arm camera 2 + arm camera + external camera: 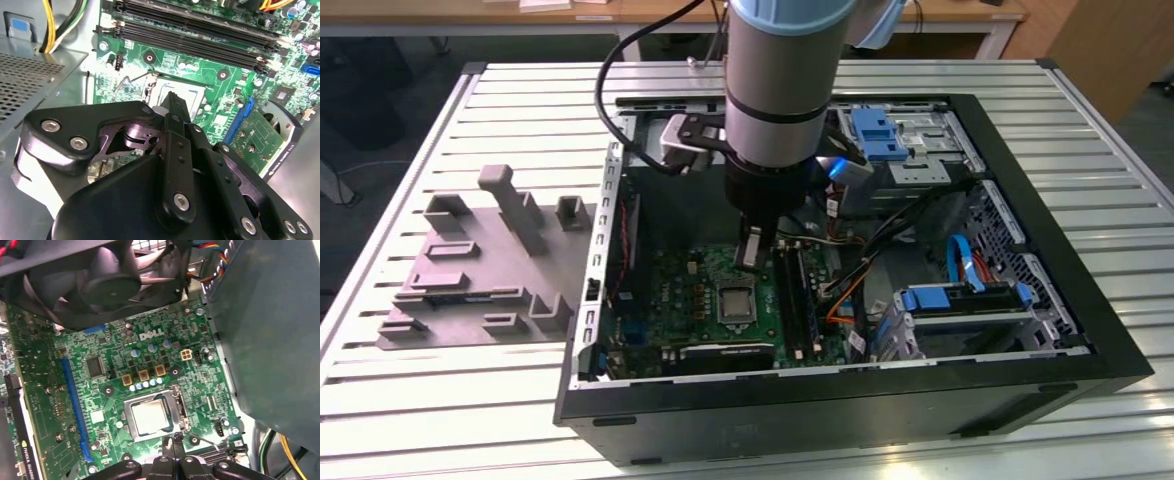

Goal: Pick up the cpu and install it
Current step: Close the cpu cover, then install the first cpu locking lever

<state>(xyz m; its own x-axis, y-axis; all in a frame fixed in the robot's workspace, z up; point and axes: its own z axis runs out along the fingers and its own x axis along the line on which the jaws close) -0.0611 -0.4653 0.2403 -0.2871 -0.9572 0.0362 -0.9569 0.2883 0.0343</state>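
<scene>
Silvery-grey, square and flat, the cpu (150, 417) lies seated inside the rectangular metal-framed socket (176, 412) on the green motherboard (112, 367). The black gripper (173, 446) hangs just beside the socket, fingers pressed together and empty. Placement appears done; judged from this, the installation step calls for securing the socket frame.

Slatted table (520, 90); computer case (854, 410); grey fixture (480, 270)

Brushed metal cpu (149, 417) in a bright steel socket frame (181, 409).
Around the socket frame, a glossy green motherboard (110, 385); matt black gripper (172, 102) links carry shiny steel screws.
</scene>
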